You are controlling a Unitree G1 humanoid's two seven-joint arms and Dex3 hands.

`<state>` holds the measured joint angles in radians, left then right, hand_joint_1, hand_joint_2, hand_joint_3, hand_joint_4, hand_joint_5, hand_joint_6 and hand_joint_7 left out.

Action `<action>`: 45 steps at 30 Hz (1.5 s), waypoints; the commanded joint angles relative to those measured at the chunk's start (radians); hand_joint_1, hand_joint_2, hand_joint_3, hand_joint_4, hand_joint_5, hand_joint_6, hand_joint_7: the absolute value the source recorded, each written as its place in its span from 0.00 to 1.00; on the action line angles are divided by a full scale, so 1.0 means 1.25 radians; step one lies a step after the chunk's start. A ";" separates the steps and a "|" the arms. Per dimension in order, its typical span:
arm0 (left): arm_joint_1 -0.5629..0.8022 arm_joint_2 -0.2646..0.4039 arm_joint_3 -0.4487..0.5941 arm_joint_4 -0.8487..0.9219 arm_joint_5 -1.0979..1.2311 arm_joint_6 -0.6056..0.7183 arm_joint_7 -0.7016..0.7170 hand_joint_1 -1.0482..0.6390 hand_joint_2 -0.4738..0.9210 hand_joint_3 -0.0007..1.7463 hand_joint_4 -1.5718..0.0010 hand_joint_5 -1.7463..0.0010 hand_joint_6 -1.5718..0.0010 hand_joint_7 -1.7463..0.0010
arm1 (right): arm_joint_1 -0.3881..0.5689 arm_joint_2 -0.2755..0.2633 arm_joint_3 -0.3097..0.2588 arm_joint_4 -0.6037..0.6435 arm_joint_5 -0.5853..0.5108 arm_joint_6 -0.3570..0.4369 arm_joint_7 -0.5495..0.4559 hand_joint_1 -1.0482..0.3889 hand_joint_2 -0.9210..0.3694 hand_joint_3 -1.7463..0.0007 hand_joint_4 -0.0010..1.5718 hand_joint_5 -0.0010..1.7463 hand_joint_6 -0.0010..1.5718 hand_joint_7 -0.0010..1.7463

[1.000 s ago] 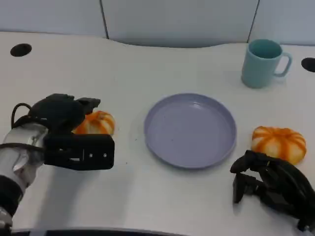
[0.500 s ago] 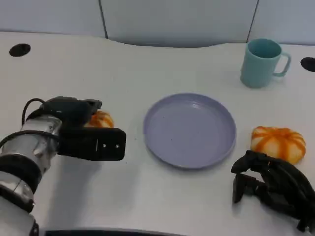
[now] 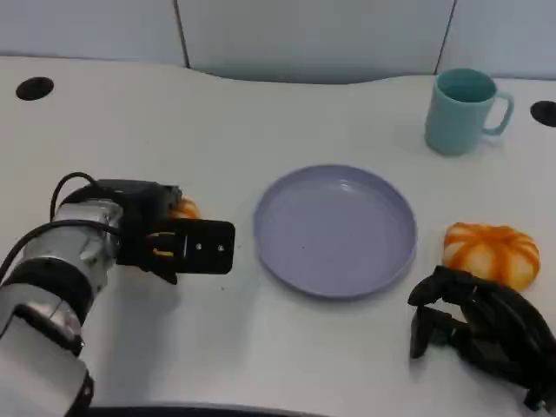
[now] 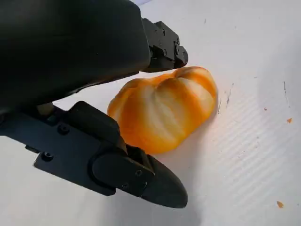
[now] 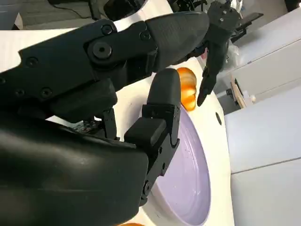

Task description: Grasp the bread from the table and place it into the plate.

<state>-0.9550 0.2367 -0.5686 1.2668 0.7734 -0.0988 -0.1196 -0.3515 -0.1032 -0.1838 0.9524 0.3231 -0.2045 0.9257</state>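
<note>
An orange, white-striped bread (image 4: 164, 110) lies on the white table to the left of the lavender plate (image 3: 334, 230). My left hand (image 3: 152, 239) reaches over it, so just a sliver of the bread (image 3: 184, 208) peeks out behind the hand in the head view. In the left wrist view the fingers (image 4: 162, 44) lie on one side of the bread and the thumb (image 4: 127, 169) on the other, close against it, and the bread rests on the table. My right hand (image 3: 478, 334) rests on the table at the near right, fingers loosely bent, holding nothing.
A second orange bread (image 3: 491, 252) lies right of the plate, just beyond my right hand. A teal mug (image 3: 465, 111) stands at the far right. Black round holes (image 3: 35, 88) sit in the table's far corners.
My left hand has moved down and turned over the left bread, covering most of it. The right hand has stayed still.
</note>
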 commanded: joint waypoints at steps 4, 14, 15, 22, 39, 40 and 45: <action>0.004 -0.028 -0.006 0.045 -0.012 0.056 0.020 0.12 0.89 0.00 0.98 0.99 0.93 0.99 | 0.026 0.002 -0.005 0.040 -0.003 0.008 0.000 0.36 0.00 0.94 0.38 0.90 0.49 0.54; 0.035 -0.034 -0.020 0.056 -0.009 0.075 0.091 0.18 0.88 0.00 0.89 0.94 0.87 0.97 | 0.023 -0.001 -0.008 0.041 0.007 0.025 0.009 0.36 0.00 0.95 0.38 0.91 0.49 0.53; 0.036 -0.034 -0.024 0.057 -0.007 0.075 0.097 0.19 0.88 0.00 0.87 0.93 0.86 0.97 | 0.023 -0.002 -0.008 0.043 0.006 0.025 0.010 0.36 0.00 0.95 0.38 0.90 0.49 0.53; 0.051 -0.021 -0.053 0.062 0.017 0.046 0.193 0.31 0.91 0.00 0.79 0.47 0.71 0.83 | 0.029 -0.004 -0.001 0.029 0.000 0.002 0.013 0.37 0.00 0.92 0.37 0.94 0.48 0.55; 0.075 -0.002 -0.002 0.062 -0.031 -0.045 0.350 0.48 0.75 0.45 0.62 0.19 0.63 0.31 | 0.026 -0.001 -0.001 0.026 0.001 0.007 0.009 0.37 0.00 0.92 0.34 0.99 0.46 0.58; 0.075 -0.002 0.015 0.061 -0.047 -0.049 0.350 0.48 0.73 0.49 0.62 0.19 0.63 0.30 | 0.026 -0.001 0.000 0.026 -0.002 0.001 0.008 0.37 0.00 0.92 0.34 0.99 0.46 0.58; 0.065 -0.001 0.075 0.051 -0.104 -0.073 0.347 0.48 0.70 0.56 0.63 0.02 0.71 0.04 | 0.027 -0.003 0.003 0.027 -0.003 0.008 0.004 0.37 0.00 0.92 0.35 0.97 0.46 0.58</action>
<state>-0.8734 0.2252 -0.5084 1.3387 0.6753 -0.1686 0.3080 -0.3498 -0.1004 -0.1858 0.9667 0.3372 -0.2220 0.9422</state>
